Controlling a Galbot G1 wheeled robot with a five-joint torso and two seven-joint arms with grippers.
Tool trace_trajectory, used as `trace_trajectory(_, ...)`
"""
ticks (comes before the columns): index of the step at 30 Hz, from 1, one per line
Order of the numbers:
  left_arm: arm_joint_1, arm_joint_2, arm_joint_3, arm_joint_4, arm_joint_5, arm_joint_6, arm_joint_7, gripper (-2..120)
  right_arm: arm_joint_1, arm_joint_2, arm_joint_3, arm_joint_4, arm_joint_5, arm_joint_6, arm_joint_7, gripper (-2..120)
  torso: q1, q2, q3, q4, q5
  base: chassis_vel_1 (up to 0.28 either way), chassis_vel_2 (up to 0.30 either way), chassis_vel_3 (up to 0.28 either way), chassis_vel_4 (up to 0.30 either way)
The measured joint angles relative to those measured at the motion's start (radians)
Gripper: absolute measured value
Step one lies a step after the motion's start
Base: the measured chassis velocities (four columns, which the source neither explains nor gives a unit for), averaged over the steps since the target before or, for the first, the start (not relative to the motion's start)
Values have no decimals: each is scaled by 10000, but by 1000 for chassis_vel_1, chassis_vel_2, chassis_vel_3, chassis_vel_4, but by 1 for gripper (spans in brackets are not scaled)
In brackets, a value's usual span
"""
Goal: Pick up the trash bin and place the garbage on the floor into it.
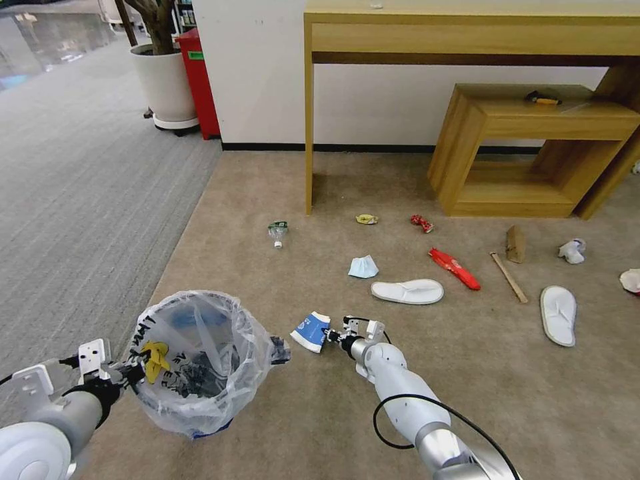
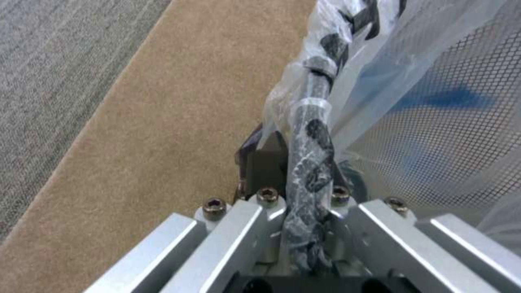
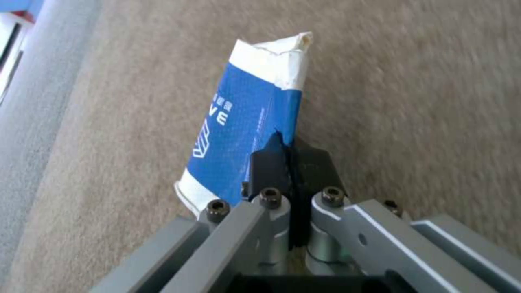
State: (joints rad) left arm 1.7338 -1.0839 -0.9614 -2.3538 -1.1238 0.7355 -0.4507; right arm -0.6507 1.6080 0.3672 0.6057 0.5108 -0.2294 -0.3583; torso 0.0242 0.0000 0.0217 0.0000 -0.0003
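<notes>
The trash bin, a small round bin lined with a clear bag printed in black, hangs at the lower left. My left gripper is shut on its rim. A blue-white packet is pinched at its edge by my right gripper, just right of the bin and above the floor; the wrist view shows the packet between the shut black fingers. More garbage lies farther off: two white slippers, a red wrapper, a wooden stick and a clear bottle.
A light blue mask, a yellow scrap, a small red piece, a cardboard strip and white crumpled paper lie near a wooden desk and low shelf. Grey ribbed carpet lies left, with a white plant pot.
</notes>
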Motion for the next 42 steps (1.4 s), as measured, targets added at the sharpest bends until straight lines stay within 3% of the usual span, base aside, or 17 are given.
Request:
trace_trajectory(10, -35, 331, 11, -60, -124, 0, 4, 0, -423, -531, -334, 1931, -265, 317, -86, 0, 0, 0, 0, -1, 0, 0, 0, 0, 0)
trace_trajectory(13, -347, 722, 202, 118, -265, 0, -31, 0, -829, -1297, -784, 3805, -19, 206, -58, 0, 1, 0, 0, -2, -1, 0, 0, 0, 0)
trace_trajectory(17, -601, 962, 355, 236, -431, 0, -123, 0, -1082, -1736, -961, 5017, 176, 68, -24, 0, 0, -1, 0, -2, 1, 0, 0, 0, 0)
trace_trajectory(19, -1128, 1379, 684, 546, -802, 0, -362, 0, -1388, -2525, -1249, 7223, 835, -457, -21, 0, 0, -1, 0, -1, 0, 0, 0, 0, 0)
trace_trajectory(20, -1128, 1379, 684, 546, -802, 0, -362, 0, -1388, -2525, -1249, 7223, 835, -457, -21, 0, 0, -1, 0, -1, 0, 0, 0, 0, 0)
trace_trajectory(23, -1851, 1754, 1295, 1031, -1099, 0, -634, 0, -1242, -3364, -1741, 9276, 1930, -1153, -133, 0, 0, 0, 1, -5, 0, 0, 0, 0, 0)
trace_trajectory(31, -2210, 2049, 1901, 1526, -1210, 0, -865, 0, 285, -3709, -3152, 10254, 2975, -1699, -485, 0, 0, 0, 0, 0, -2, 0, 0, 0, 0)
trace_trajectory(34, -2245, 2094, 1972, 1669, -1205, 0, -881, 0, 886, -3663, -3955, 10291, 3129, -1819, -607, 0, 0, 0, 1, 0, -3, 0, 0, 0, 0)
trace_trajectory(36, -2317, 2127, 1997, 1813, -1210, 0, -899, 0, 1514, -3474, -5049, 10211, 3135, -1875, -730, 0, 0, 0, 0, 2, -4, 0, 0, 0, 0)
trace_trajectory(37, -2317, 2127, 1997, 1813, -1210, 0, -899, 0, 1514, -3474, -5049, 10211, 3135, -1875, -730, 0, 0, 0, 0, 2, -4, 0, 0, 0, 0)
trace_trajectory(39, -2406, 2153, 2004, 1994, -1247, 0, -946, 0, 1964, -3268, -6128, 10091, 3030, -1883, -804, 0, 0, 0, 0, 2, -3, 0, 0, 0, 0)
trace_trajectory(41, -2413, 2154, 2004, 2017, -1250, 0, -954, 0, 1994, -3255, -6200, 10083, 3020, -1883, -803, 0, 0, 0, 0, 1, -4, 0, 0, 0, 0)
trace_trajectory(42, -2439, 2160, 1967, 2160, -1266, 0, -955, 0, 2227, -3147, -6793, 9987, 2941, -1882, -801, 0, 1, -1, 0, 1, -4, 0, 0, 0, 0)
